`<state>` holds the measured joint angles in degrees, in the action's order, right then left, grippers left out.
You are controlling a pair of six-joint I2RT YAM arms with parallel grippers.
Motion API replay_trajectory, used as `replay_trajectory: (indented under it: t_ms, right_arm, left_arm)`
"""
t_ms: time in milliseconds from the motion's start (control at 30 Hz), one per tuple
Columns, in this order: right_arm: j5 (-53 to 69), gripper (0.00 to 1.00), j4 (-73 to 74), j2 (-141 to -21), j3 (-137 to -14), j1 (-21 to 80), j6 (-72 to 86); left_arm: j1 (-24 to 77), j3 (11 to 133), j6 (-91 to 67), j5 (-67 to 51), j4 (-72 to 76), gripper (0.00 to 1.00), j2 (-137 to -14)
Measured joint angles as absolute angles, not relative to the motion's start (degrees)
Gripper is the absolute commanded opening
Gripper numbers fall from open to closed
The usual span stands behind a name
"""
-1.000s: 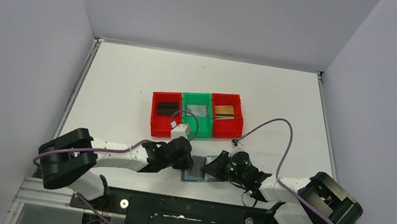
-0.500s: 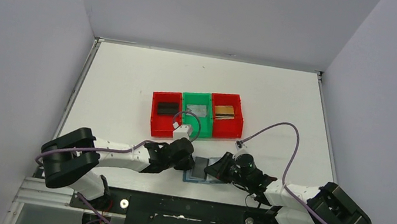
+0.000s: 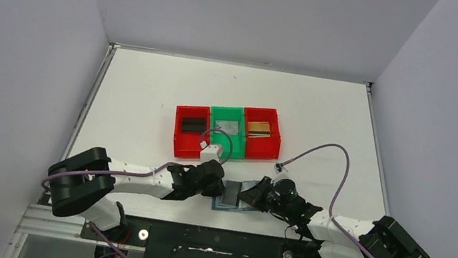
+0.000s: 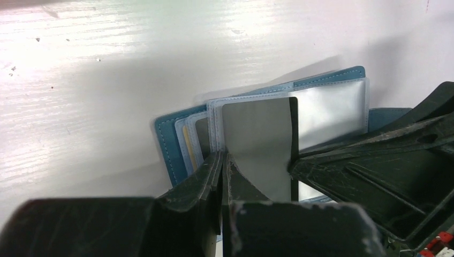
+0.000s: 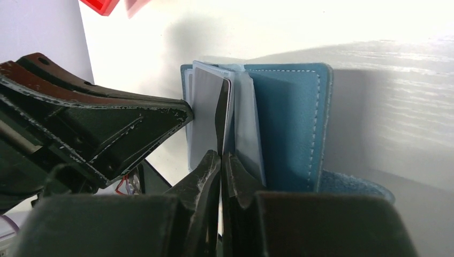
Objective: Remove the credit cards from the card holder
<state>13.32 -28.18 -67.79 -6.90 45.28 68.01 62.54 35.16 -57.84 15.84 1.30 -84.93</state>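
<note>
Over the white tabletop (image 3: pixel 150 90), the black-and-white left arm (image 3: pixel 133 182) and right arm (image 3: pixel 335 224) lay low, meeting at lower centre of the overhead frame. A red plastic bin (image 3: pixel 188 145), a green bin (image 3: pixel 235 148) and a second red bin (image 3: pixel 261 149) held black, silver and gold-brown cards (image 3: pixel 258 129). The open teal-blue card holder (image 5: pixel 289 123) lay between the arms, largely hidden from above. Left fingers (image 4: pixel 206 179) were pressed together at its clear pocket (image 4: pixel 332 107); right fingers (image 5: pixel 206 174) pinched one black card (image 4: pixel 257 139).

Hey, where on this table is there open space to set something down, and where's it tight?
Open: the far table between the bins and its far edge, plus both strips flanking the bins out to the side edges. Crowded: the near middle, where the left gripper and right gripper pinch shut on the card holder.
</note>
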Motion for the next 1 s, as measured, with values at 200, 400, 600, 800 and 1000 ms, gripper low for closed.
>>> replay_trajectory:
  t_ms: [200,400,600,800,1000]
  right_arm:
    - [12.71,0.0,-23.53,-60.93,-6.74,44.23,67.11]
    - [12.91,0.15,-22.87,-62.78,-6.72,43.79,66.74]
    - [12.91,0.3,-26.39,-67.53,-6.68,43.79,68.23]
    - [12.62,0.0,-29.04,-70.72,-6.96,43.79,68.47]
    - [12.16,0.0,-28.03,-65.39,-6.46,43.77,68.88]
  left_arm:
    - [62.72,35.16,-57.84,16.1,1.06,0.0,-84.82]
    - [62.87,35.22,-57.6,16.25,0.78,0.0,-84.77]
    - [62.96,35.57,-57.19,16.25,0.16,0.0,-84.77]
    - [62.98,35.99,-56.71,16.19,-0.25,0.0,-85.01]
    - [62.96,36.71,-56.8,16.19,-1.65,0.0,-85.12]
